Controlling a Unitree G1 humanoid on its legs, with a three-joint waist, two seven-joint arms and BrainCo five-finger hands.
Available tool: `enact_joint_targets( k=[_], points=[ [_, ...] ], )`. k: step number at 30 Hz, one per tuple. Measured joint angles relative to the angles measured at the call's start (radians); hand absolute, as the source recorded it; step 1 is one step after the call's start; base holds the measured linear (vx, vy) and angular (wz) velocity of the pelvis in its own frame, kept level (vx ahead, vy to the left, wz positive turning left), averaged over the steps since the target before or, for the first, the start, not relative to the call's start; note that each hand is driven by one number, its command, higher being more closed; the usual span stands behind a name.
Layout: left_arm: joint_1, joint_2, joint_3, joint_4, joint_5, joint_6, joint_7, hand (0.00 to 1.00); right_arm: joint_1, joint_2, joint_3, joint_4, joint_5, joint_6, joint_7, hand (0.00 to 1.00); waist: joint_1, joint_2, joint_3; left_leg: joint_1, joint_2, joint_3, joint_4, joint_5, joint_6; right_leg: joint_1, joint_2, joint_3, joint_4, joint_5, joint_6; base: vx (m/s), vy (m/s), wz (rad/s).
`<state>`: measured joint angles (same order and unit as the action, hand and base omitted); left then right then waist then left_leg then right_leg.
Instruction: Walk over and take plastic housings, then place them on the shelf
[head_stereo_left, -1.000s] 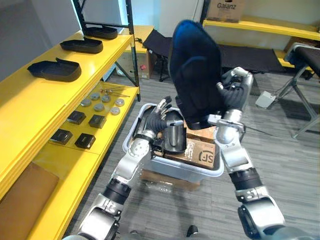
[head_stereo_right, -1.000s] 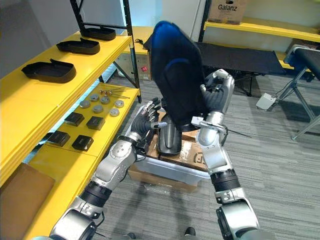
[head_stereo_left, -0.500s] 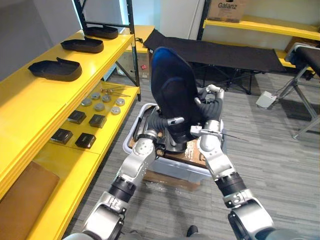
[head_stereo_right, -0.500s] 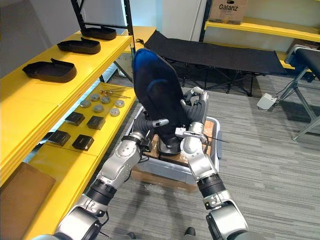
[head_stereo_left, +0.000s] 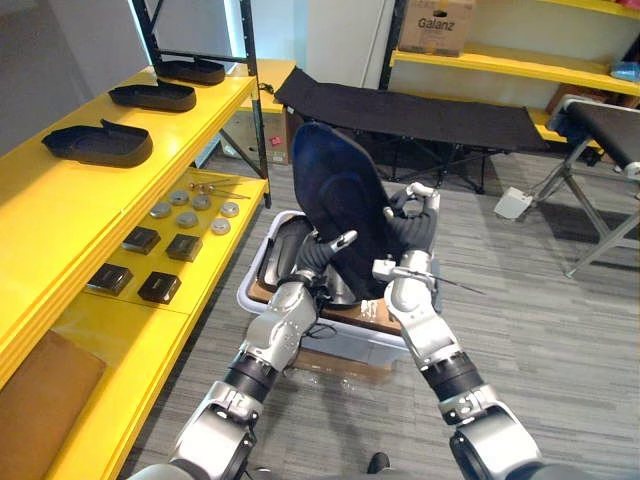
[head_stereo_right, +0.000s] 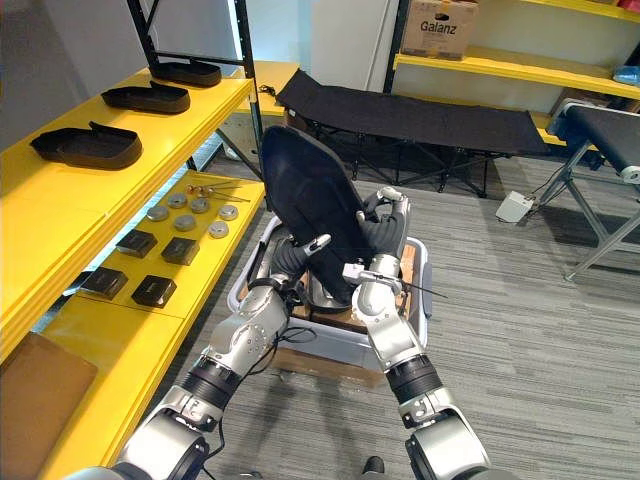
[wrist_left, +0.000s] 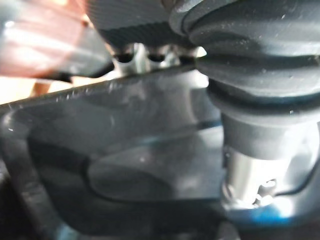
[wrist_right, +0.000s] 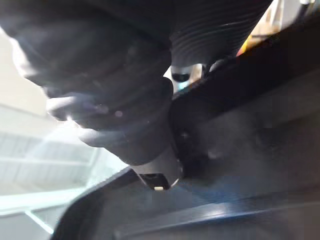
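One large, dark blue-black, shell-shaped plastic housing (head_stereo_left: 340, 190), standing upright and lifted clear of a pale grey plastic bin (head_stereo_left: 345, 342), carried between both hands.

Left hand (head_stereo_left: 318, 255): fingers and thumb pinch the housing's lower left rim. Its wrist view shows the rim running between them.

Right hand (head_stereo_left: 412, 222): curled round the right rim, thumb pressed against the shell.

Support: the bin rests on a brown cardboard box (head_stereo_left: 330, 362) on grey plank flooring.

Destination: long yellow metal shelf (head_stereo_left: 60, 200) on the robot's left. Three black housings of like form (head_stereo_left: 98, 143) lie flat in a row along the far stretch of its top tier, and the near stretch is bare. The lower tier carries small black blocks (head_stereo_left: 160, 287) and grey discs (head_stereo_left: 188, 208).

Handling, as judged: the piece is tall and broad for its grip, so both hands should keep even pressure on opposite rims while the body turns left. It should tip from upright to flat only once it is over the bare yellow surface. Letting go with one hand early would probably let it swing.

Clearance, as judged: the bare run nearer than the closest shelved housing offers the most room. The shelf's front edge is the line to clear, so the lower rim must pass above it. A black upright post (head_stereo_left: 250, 100) stands at the shelf's far end and a black folding cot (head_stereo_left: 420, 112) behind the bin, both well apart from the likely path.
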<state>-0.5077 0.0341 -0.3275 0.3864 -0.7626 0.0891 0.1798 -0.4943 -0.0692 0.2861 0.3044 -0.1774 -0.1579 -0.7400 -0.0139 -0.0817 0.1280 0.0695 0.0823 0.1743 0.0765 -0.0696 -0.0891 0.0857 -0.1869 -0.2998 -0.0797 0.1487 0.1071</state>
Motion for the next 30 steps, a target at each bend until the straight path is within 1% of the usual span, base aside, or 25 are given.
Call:
enact_joint_targets(
  k=[2, 4, 5, 7, 10, 13, 18, 21, 22, 24, 25, 26, 28, 30],
  points=[
    [0.000, 0.001, -0.001, 0.003, -0.023, -0.004, -0.005, 1.00, 0.000, 0.000, 0.003, -0.001, -0.004, -0.008, -0.002, 1.00, 0.000, 0.000, 0.000, 0.000, 0.000, 0.000, 0.000, 0.000, 0.000, 0.000, 0.000, 0.000, 0.000, 0.000, 0.000, 0.00, 0.000, 0.00],
    [0.000, 0.001, -0.004, 0.014, -0.063, -0.029, -0.020, 1.00, 0.000, 0.000, 0.007, -0.003, -0.009, -0.023, -0.003, 1.00, 0.000, 0.000, 0.000, 0.000, -0.001, 0.000, -0.001, 0.000, 0.000, -0.001, 0.000, 0.000, 0.000, 0.001, 0.001, 0.00, 0.000, 0.00],
    [0.000, 0.002, -0.004, 0.015, -0.066, -0.033, -0.024, 1.00, 0.000, 0.000, 0.007, -0.004, -0.017, -0.025, -0.003, 1.00, 0.000, 0.000, 0.000, 0.000, -0.001, 0.000, -0.001, 0.000, 0.000, -0.001, 0.000, 0.000, 0.000, 0.001, 0.001, 0.00, 0.000, 0.00],
    [0.000, 0.002, -0.004, 0.018, -0.085, -0.059, -0.037, 1.00, 0.000, 0.000, 0.008, -0.012, -0.029, -0.037, -0.003, 1.00, -0.001, 0.000, 0.000, 0.000, -0.001, 0.001, -0.002, 0.000, 0.000, -0.002, 0.000, 0.000, 0.000, 0.001, 0.001, 0.00, 0.000, 0.00],
    [0.000, 0.002, -0.006, 0.018, -0.093, -0.078, -0.039, 1.00, 0.000, 0.000, 0.010, -0.016, -0.034, -0.045, -0.003, 1.00, -0.001, -0.001, -0.001, 0.000, 0.000, 0.001, -0.002, 0.000, 0.000, -0.002, 0.000, 0.000, 0.000, 0.001, 0.001, 0.00, 0.000, 0.00],
    [0.000, 0.002, -0.009, 0.018, -0.093, -0.106, -0.041, 1.00, 0.000, 0.000, 0.011, -0.018, -0.034, -0.065, -0.003, 1.00, -0.002, -0.002, -0.001, 0.000, 0.001, 0.002, -0.002, 0.000, 0.000, -0.002, 0.000, 0.000, 0.000, 0.001, 0.001, 0.00, 0.000, 0.00],
    [0.000, 0.002, -0.013, 0.017, -0.093, -0.112, -0.043, 1.00, 0.016, 0.000, 0.011, -0.027, -0.034, -0.077, -0.003, 1.00, -0.002, -0.011, -0.007, 0.000, 0.004, 0.002, -0.002, 0.000, 0.000, -0.003, -0.001, 0.000, 0.000, 0.001, 0.001, 0.00, 0.000, 0.00],
    [0.010, 0.005, -0.014, -0.008, -0.092, -0.115, -0.043, 1.00, 0.022, 0.000, 0.011, -0.041, -0.034, -0.084, -0.003, 1.00, -0.003, -0.012, -0.008, -0.002, 0.004, 0.004, -0.002, 0.000, 0.000, -0.006, -0.001, 0.000, 0.000, 0.001, 0.001, 0.00, 0.000, 0.00],
    [0.011, 0.005, -0.015, -0.012, -0.091, -0.120, -0.043, 1.00, 0.025, 0.000, 0.011, -0.050, -0.034, -0.085, -0.003, 1.00, -0.003, -0.012, -0.008, -0.002, 0.004, 0.004, -0.002, 0.000, 0.000, -0.006, -0.001, 0.000, 0.000, 0.001, 0.001, 0.00, 0.000, 0.00],
    [0.018, 0.005, -0.021, -0.025, -0.088, -0.147, -0.043, 1.00, 0.033, 0.000, 0.011, -0.059, -0.034, -0.105, -0.003, 1.00, -0.004, -0.012, -0.008, -0.002, 0.004, 0.004, -0.003, 0.000, 0.000, -0.007, -0.001, 0.000, 0.000, 0.001, 0.001, 0.00, 0.000, 0.00],
    [0.029, 0.005, -0.023, -0.038, -0.074, -0.157, -0.043, 1.00, 0.040, 0.000, 0.011, -0.065, -0.034, -0.119, -0.003, 0.00, -0.004, -0.012, -0.008, -0.003, 0.004, 0.004, -0.004, 0.000, 0.000, -0.007, -0.001, 0.000, 0.000, 0.001, 0.001, 0.00, 0.000, 0.00],
    [0.032, 0.005, -0.023, -0.041, -0.051, -0.163, -0.043, 1.00, 0.044, 0.000, 0.011, -0.065, -0.034, -0.122, -0.003, 0.00, -0.004, -0.012, -0.008, -0.003, 0.004, 0.004, -0.004, 0.000, 0.000, -0.007, -0.001, 0.000, 0.000, 0.001, 0.001, 0.00, 0.000, 0.00],
    [0.048, 0.005, -0.020, -0.059, -0.012, -0.175, -0.041, 1.00, 0.071, 0.001, 0.023, -0.080, -0.031, -0.150, 0.001, 0.00, -0.004, -0.013, -0.008, -0.003, 0.004, 0.004, -0.006, 0.000, 0.000, -0.009, -0.001, 0.000, 0.000, 0.001, 0.001, 0.00, 0.000, 0.00],
    [0.055, 0.006, -0.014, -0.073, 0.002, -0.183, -0.041, 1.00, 0.091, 0.003, 0.029, -0.102, 0.006, -0.153, 0.018, 0.00, -0.004, -0.013, -0.008, -0.004, 0.004, 0.004, -0.006, 0.000, 0.000, -0.010, -0.001, 0.000, 0.000, 0.001, 0.001, 0.00, 0.000, 0.00]
  ],
)
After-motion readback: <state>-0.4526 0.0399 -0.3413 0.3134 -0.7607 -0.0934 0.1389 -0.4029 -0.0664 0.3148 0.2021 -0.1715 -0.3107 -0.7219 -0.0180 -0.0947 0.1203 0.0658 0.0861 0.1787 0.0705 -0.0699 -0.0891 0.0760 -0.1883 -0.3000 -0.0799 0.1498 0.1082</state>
